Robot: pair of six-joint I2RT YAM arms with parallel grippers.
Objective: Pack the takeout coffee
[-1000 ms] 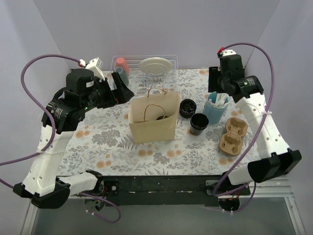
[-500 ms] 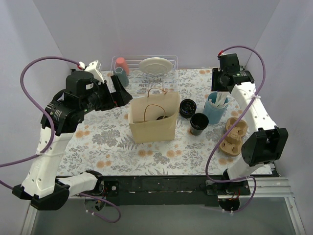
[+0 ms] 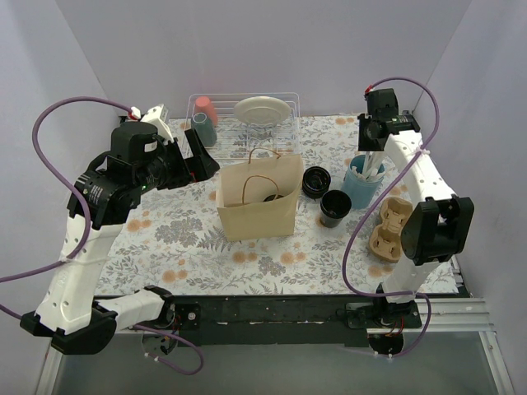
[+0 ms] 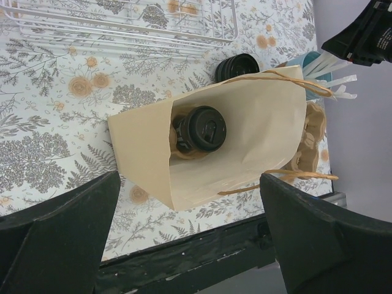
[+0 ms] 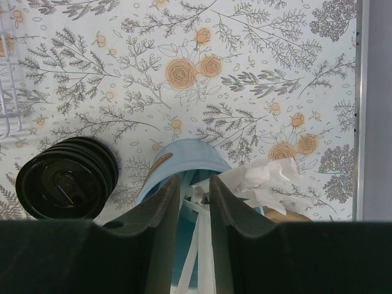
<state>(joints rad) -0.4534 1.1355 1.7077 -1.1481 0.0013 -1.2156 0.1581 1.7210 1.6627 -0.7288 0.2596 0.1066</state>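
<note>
A brown paper bag (image 3: 255, 202) stands open mid-table. In the left wrist view a lidded black cup (image 4: 202, 130) sits inside the bag (image 4: 257, 135) in a cardboard holder. Right of the bag stand a black cup with a ringed lid (image 3: 315, 181), which also shows in the right wrist view (image 5: 66, 177), and an open black cup (image 3: 335, 206). My left gripper (image 3: 202, 152) is open and empty, above and left of the bag (image 4: 190, 179). My right gripper (image 5: 195, 179) is narrowly open at the mouth of the light-blue cup (image 5: 184, 156), with white sticks (image 5: 199, 245) between its fingers.
A cardboard cup carrier (image 3: 392, 226) lies at the right. A wire dish rack (image 3: 290, 123) at the back holds a plate (image 3: 263, 109), a red tumbler (image 3: 205, 106) and a teal tumbler (image 3: 202, 128). The light-blue cup (image 3: 361, 185) stands by the black cups.
My right arm has swung in and its gripper has come down over the light-blue cup. My left gripper has drawn back a little to the left.
</note>
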